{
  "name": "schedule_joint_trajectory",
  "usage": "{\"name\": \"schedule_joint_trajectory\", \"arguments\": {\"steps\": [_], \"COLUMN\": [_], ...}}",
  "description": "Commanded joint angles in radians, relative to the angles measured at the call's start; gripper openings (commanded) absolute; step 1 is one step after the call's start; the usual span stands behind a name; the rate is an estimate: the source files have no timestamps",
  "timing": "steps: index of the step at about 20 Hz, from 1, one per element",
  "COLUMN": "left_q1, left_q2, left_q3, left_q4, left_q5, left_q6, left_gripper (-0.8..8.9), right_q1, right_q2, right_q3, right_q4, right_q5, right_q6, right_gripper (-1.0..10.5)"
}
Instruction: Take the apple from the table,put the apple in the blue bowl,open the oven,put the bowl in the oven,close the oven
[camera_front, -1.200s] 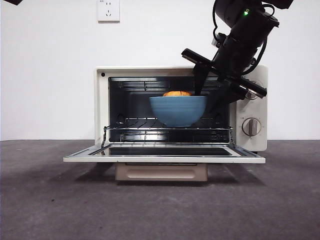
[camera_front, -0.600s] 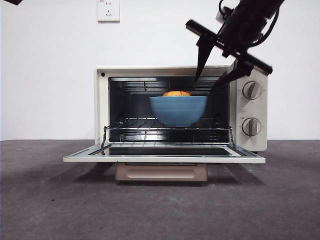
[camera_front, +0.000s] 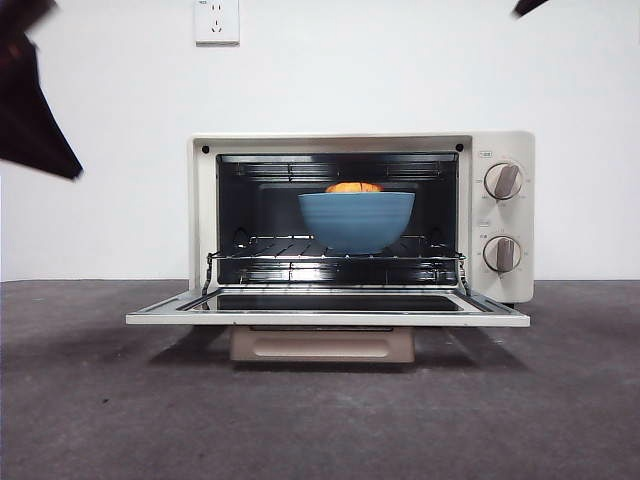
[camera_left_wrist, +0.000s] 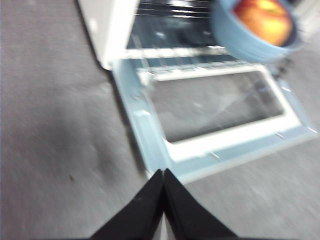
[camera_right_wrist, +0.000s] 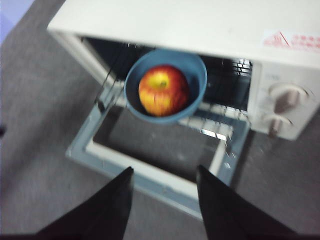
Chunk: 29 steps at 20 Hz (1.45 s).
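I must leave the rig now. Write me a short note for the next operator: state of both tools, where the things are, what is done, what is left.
Left tool: jaws shut, empty, above the table near the left front corner of the open door.
Right tool: jaws open, empty, raised in front of the oven.
The apple lies in the blue bowl, and the bowl stands on the wire rack inside the oven.
Done: apple in bowl, oven opened, bowl in oven.
Left: close the oven door, probably with the left tool, which is nearer to it.
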Motion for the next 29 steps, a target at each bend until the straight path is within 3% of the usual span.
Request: {"name": "schedule_joint_trajectory", "arguments": {"steps": [1,10,21,25,29], "left_q1": [0.009,0.006,-0.003,0.002,0.013], "left_q2": [0.134,0.560,0.694,0.694,0.694], "left_q3": [0.008,0.008,0.008,0.008,0.008], "left_q4": [0.092,0.388,0.523,0.674,0.864], "left_q5": [0.045,0.058,0.331,0.409,0.427], "left_q6": [-0.030,-0.072,-0.101,-0.216,-0.359], "left_gripper": [0.06,0.06,0.06,0.06,0.06], "right_q1": [0.006,0.006,0.006,0.006,0.006], "right_q2": [-0.050,-0.249,-0.290,-0.290,-0.290], "right_q3": [0.021,0.021,0.021,0.021,0.021], "right_q4": [-0.061,-0.142,-0.143,-0.143,-0.150], "right_q5": [0.003,0.005,0.009,0.009,0.009], "right_q6": [-0.062,-0.071,-0.070,-0.065,-0.060], "right_gripper": [2.0,2.0,2.0,2.0,2.0]}}
